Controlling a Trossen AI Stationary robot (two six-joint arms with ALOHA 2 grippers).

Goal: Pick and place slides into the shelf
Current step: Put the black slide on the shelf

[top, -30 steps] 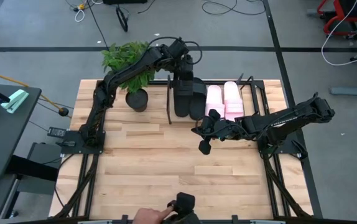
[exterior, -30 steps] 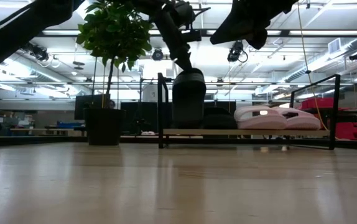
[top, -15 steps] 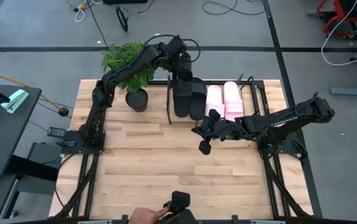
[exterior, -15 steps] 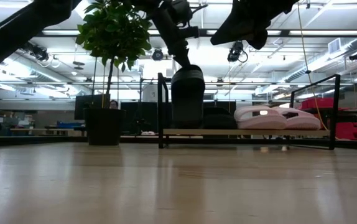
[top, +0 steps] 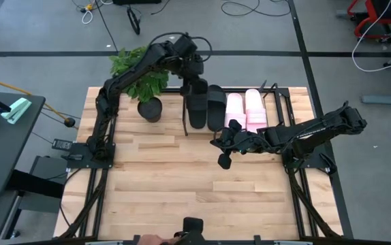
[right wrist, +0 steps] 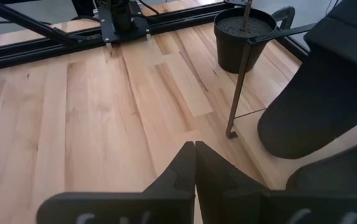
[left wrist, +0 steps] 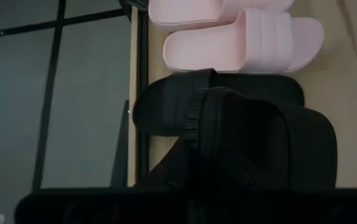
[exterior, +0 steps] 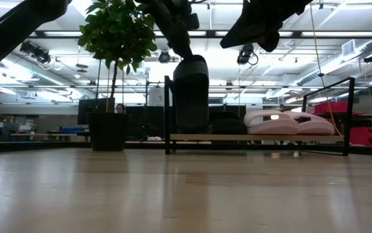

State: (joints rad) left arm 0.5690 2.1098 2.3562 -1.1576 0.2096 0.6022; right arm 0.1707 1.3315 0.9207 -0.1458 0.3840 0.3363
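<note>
Four slides are at the shelf (top: 185, 112), so the last placement looks to be the step in hand. Three lie flat on its wooden base: two pink slides (top: 244, 109) side by side toward three o'clock in the high view, and one black slide (top: 216, 107) just beside them. The fourth, the held black slide (exterior: 191, 94), stands nearly upright at the shelf's nine o'clock end, close to the thin black end frame, with its lower end at or just above the base; whether it touches I cannot tell. The left wrist view shows it overlapping the flat black one.

The left claw (top: 190, 73) reaches in from the twelve o'clock side of the bench (top: 161, 184) and appears clamped on that slide's upper end, though its fingers are hidden behind the sole, so the hold is my judgement.

The next move, I think, calls for tipping the slide down flat beside its partner without riding up on it or catching the end frame, then letting go and lifting clear.

The right claw (top: 224, 160) hangs over the bench at about six o'clock from the shelf, its fingers pressed together on nothing. A potted plant (top: 144, 75) stands near the shelf's nine o'clock end.
</note>
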